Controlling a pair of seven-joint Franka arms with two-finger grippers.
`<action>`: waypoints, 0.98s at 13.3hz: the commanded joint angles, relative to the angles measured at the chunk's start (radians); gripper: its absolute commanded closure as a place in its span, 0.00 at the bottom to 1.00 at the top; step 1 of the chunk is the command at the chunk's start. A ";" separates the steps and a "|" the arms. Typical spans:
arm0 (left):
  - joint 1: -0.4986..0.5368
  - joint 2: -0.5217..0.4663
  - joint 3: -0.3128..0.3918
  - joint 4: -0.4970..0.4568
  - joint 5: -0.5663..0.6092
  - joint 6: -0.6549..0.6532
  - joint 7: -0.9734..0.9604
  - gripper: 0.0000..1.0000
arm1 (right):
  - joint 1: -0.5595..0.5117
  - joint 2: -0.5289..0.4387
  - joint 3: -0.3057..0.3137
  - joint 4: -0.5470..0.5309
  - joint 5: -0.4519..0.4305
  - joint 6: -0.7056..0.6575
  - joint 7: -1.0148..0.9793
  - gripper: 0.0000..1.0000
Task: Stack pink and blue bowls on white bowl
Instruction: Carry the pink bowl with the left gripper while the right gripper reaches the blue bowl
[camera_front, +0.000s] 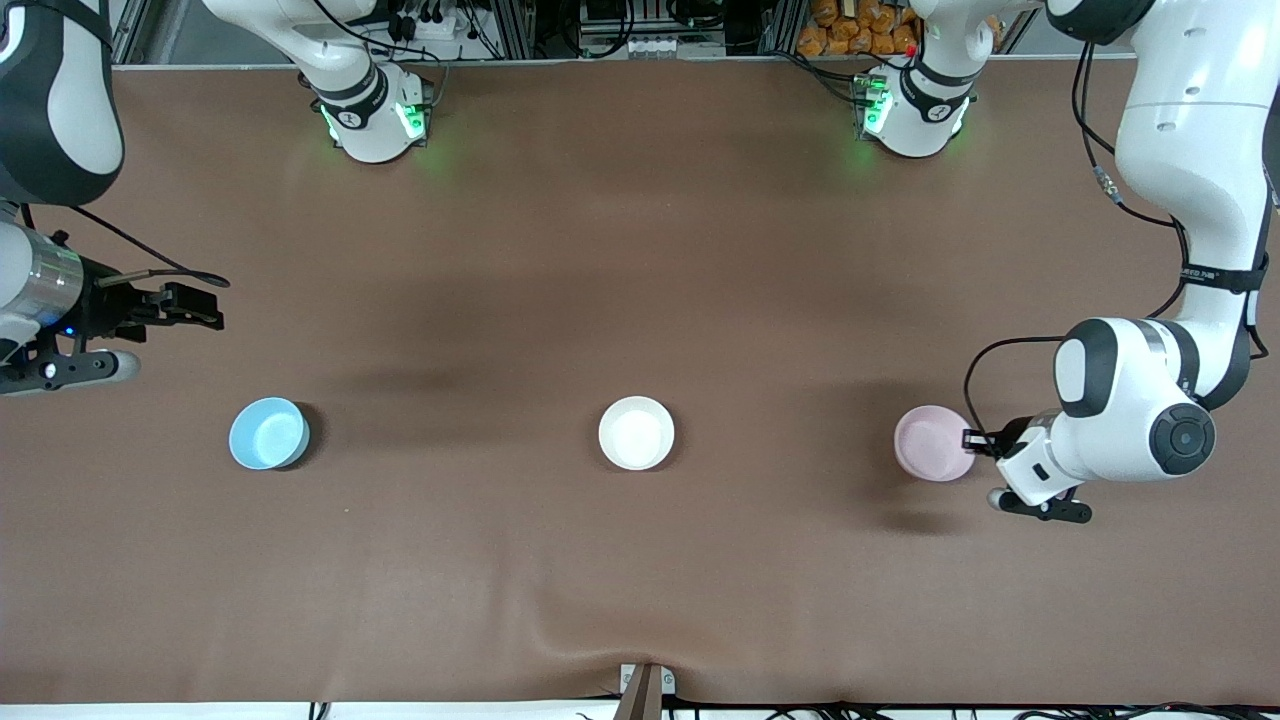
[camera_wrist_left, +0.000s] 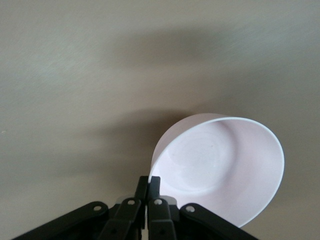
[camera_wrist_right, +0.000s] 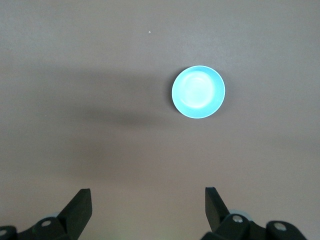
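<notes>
The pale pink bowl (camera_front: 930, 443) is toward the left arm's end of the table. My left gripper (camera_front: 975, 441) is shut on its rim; in the left wrist view the pink bowl (camera_wrist_left: 220, 167) hangs tilted from the closed gripper (camera_wrist_left: 149, 182). The white bowl (camera_front: 636, 432) sits upright mid-table. The sky blue bowl (camera_front: 268, 433) sits toward the right arm's end. My right gripper (camera_front: 200, 305) is open and empty, up in the air beside the blue bowl's spot. The right wrist view shows the blue bowl (camera_wrist_right: 198, 92) ahead of the open gripper (camera_wrist_right: 147, 205).
The white and blue bowls lie in one row across the brown table cloth (camera_front: 640, 250). The two arm bases (camera_front: 370, 120) (camera_front: 910, 115) stand along the table's edge farthest from the front camera. A small bracket (camera_front: 645, 685) sits at the nearest edge.
</notes>
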 joint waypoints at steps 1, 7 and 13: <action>-0.033 -0.015 -0.036 0.038 -0.032 -0.031 -0.065 1.00 | 0.011 0.024 -0.007 0.010 0.003 0.016 -0.011 0.00; -0.252 -0.004 -0.037 0.108 -0.058 -0.033 -0.379 1.00 | 0.040 0.100 -0.007 0.014 0.006 0.122 -0.008 0.00; -0.412 0.042 -0.025 0.189 -0.147 -0.015 -0.559 1.00 | 0.004 0.231 -0.009 0.013 -0.018 0.200 -0.014 0.00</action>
